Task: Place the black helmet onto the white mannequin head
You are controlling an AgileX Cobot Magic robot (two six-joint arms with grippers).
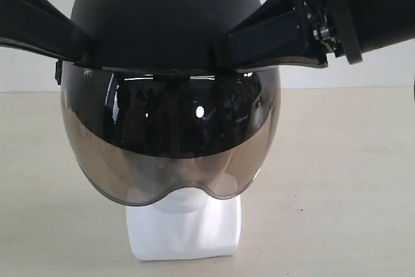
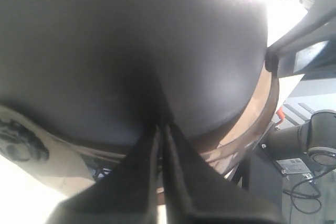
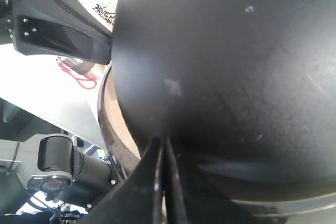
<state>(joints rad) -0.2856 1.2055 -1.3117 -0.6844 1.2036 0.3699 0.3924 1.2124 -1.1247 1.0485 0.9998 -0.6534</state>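
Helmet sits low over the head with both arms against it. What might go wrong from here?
1. The left gripper and right gripper are shut, their tips only meeting the black helmet shell. Uneven withdrawal could tilt it.
2. The white mannequin head stands free on a small base, so a sideways drag may topple it.
3. The visor hides the face, so seating is unconfirmed.

The black helmet has a smooth matt shell with a few pale specks, and its visor is glossy, smoke-tinted clear plastic that mirrors lights. The white mannequin head looks smooth and faintly shiny, the fingers dull black plastic, and the worktop pale and matt.
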